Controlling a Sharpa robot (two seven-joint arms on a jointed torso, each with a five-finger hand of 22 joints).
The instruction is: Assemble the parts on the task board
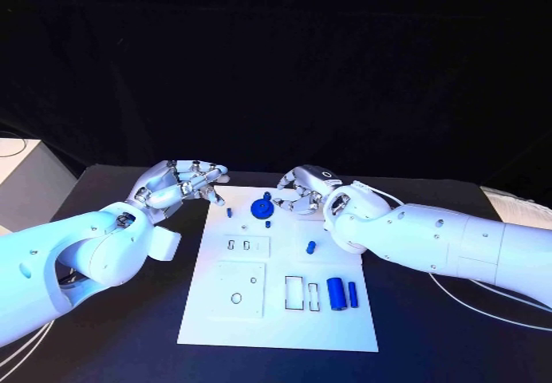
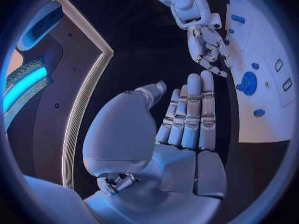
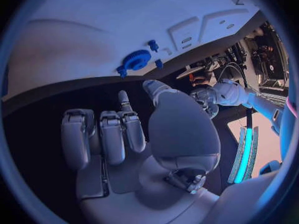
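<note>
My right hand (image 1: 304,191) hovers empty, fingers loosely apart, just beside the blue gear (image 1: 262,209) at the task board (image 1: 218,315)'s far end; my left hand (image 1: 179,185), empty too, sits farther off.

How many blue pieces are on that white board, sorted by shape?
Gear: 1
Small pegs: 6
Long cylinders: 2
Total: 9 blue pieces
</note>
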